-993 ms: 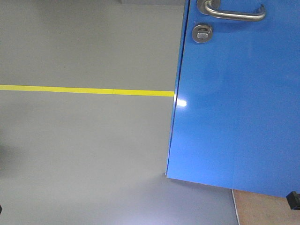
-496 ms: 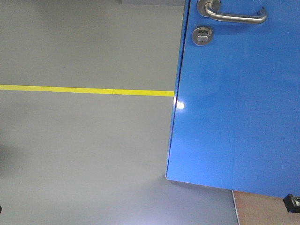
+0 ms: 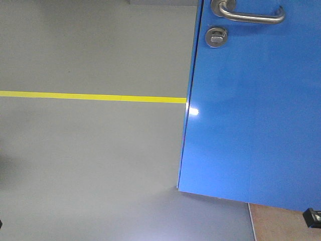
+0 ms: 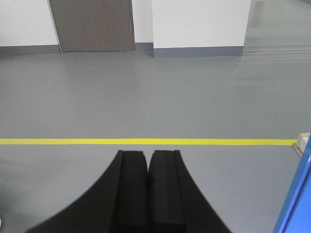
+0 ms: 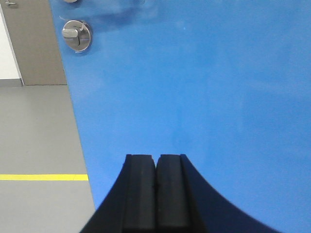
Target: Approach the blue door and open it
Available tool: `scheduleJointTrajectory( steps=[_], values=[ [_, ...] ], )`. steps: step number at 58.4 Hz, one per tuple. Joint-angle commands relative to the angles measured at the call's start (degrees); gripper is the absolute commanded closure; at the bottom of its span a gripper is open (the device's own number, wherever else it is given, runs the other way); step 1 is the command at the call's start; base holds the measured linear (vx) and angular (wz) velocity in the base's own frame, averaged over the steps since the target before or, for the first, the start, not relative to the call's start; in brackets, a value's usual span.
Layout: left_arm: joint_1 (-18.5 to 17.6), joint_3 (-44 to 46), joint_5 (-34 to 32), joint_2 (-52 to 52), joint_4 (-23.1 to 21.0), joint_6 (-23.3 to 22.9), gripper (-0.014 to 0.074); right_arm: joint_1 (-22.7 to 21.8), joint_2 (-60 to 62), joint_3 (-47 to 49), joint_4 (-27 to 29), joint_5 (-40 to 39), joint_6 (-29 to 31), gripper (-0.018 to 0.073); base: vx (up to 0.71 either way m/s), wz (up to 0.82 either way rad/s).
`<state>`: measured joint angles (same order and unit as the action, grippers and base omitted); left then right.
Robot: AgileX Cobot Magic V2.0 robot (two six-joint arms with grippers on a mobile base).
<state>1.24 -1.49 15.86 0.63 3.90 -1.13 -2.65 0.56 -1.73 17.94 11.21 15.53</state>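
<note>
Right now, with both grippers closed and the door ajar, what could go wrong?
The right gripper faces bare blue door, with the lock up and to its left; pushing may mar the panel. The lever handle sits at the front view's top edge, so tracking it may fail. The left gripper faces floor, unable to help.
</note>
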Motion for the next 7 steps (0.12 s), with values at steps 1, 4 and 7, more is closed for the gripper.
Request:
scheduleJointTrajectory(
  steps=[1,4,7],
  values=[
    [-0.13,1.55,-4.90,0.71,-0.15,-0.39,0.0524,-0.32,0.95,-0.10,0.27,-4.28,0.09,0.0547,0.00,0.00],
    [-0.13,1.55,-4.90,0.71,-0.15,-0.39,0.0524,-0.32,0.95,-0.10,0.27,-4.28,0.09,0.0547,0.00,0.00],
    [-0.13,1.55,-4.90,0.71,-0.15,-0.39,0.0524,-0.32,0.95,-0.10,0.27,-4.28,0.09,0.0547,0.00,0.00]
  ],
)
